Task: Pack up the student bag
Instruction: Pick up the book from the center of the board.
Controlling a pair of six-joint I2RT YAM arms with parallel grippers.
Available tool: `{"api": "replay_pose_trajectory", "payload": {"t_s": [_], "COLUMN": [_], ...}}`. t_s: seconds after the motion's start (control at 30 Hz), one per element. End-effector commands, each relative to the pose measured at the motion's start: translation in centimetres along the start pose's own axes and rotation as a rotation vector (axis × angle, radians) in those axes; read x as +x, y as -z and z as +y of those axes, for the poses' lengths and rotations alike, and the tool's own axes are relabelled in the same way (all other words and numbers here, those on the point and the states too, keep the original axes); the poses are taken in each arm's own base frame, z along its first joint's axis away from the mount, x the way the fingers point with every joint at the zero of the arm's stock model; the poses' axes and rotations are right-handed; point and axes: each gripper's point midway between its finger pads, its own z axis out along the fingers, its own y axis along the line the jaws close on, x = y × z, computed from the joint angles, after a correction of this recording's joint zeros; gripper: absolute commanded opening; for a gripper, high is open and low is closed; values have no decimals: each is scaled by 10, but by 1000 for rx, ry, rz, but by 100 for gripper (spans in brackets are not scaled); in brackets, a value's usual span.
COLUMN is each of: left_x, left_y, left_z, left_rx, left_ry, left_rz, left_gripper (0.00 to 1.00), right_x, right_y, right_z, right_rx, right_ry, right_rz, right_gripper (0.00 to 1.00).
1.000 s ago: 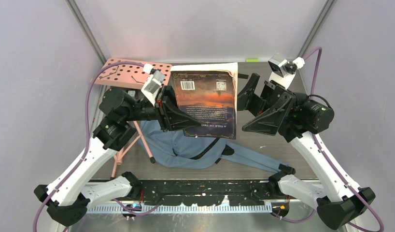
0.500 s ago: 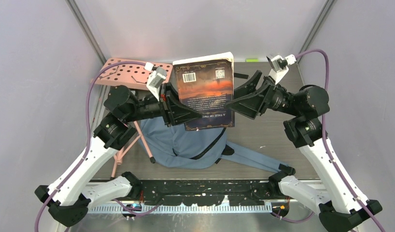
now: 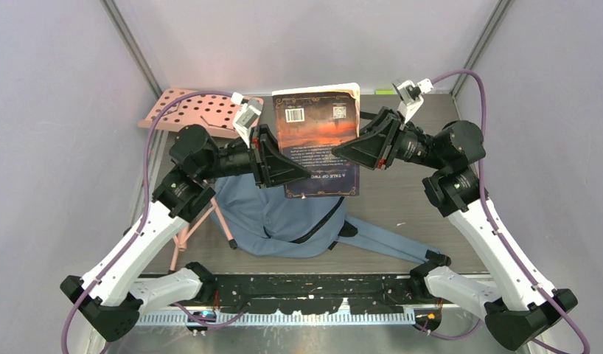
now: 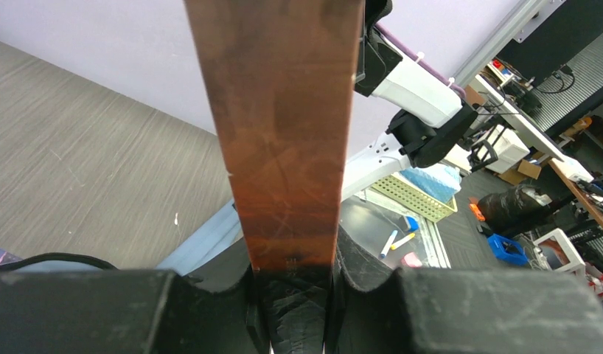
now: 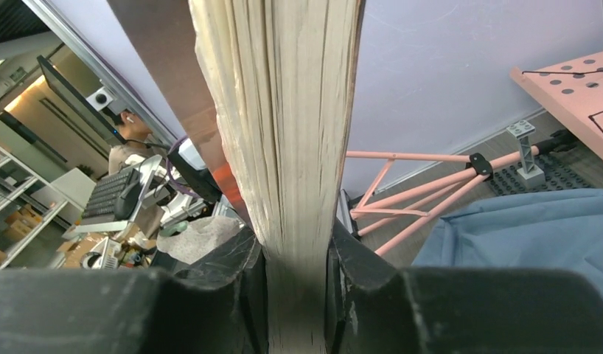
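We hold a paperback book [image 3: 317, 140] in the air above the student bag [image 3: 273, 221], gripped from two opposite sides. Our left gripper [image 3: 287, 166] pinches the spine edge; in the left wrist view its fingers [image 4: 136, 310] press against either side of the brown spine. Our right gripper [image 3: 346, 151] pinches the other long edge, and the right wrist view shows its fingers clamped on the cream block of pages. The back cover, with a barcode and a sunset picture, faces the top camera. In that view the book's lower edge overlaps the upper part of the bag.

The student bag lies flat on the grey table [image 3: 409, 199], with one padded blue strap trailing away to its right. A pink perforated board [image 3: 188, 110] on thin pink legs stands beyond the bag's left side. One leg runs along the bag's left edge, and we cannot tell whether it touches the fabric.
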Motion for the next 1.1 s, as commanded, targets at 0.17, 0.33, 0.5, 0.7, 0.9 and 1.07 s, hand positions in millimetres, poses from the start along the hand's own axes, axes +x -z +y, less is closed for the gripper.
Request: {"api": "replay_pose_trajectory", "payload": {"t_s": [0.17,0.33,0.5,0.7,0.9,1.07], "left_x": [-23,21,91,154,198,210], "left_y": [8,27,51,29,3,-7], "left_z": [10,74,132,137,153,168], "left_rx": [-45,-337,-538,-548,-594,-624], "left_ry": [-114,-139,-91,-28,-27,-34], "left_rz": [-77,54,228,329,457,494], "left_gripper": [17,79,74,78,82,84], "right_x": [1,1,20,30,40,52], "right_y": [14,53,115,174,197,198], "right_z": [-42,-115,-168,-184,-177,-174], "right_rx": [286,716,1105,1411,1513,1501], "right_ry": [60,55,6,8,-36,-63], "right_rz": [-40,-60,-30,-29,-19,20], "right_gripper": [0,0,0,0,1,0]}}
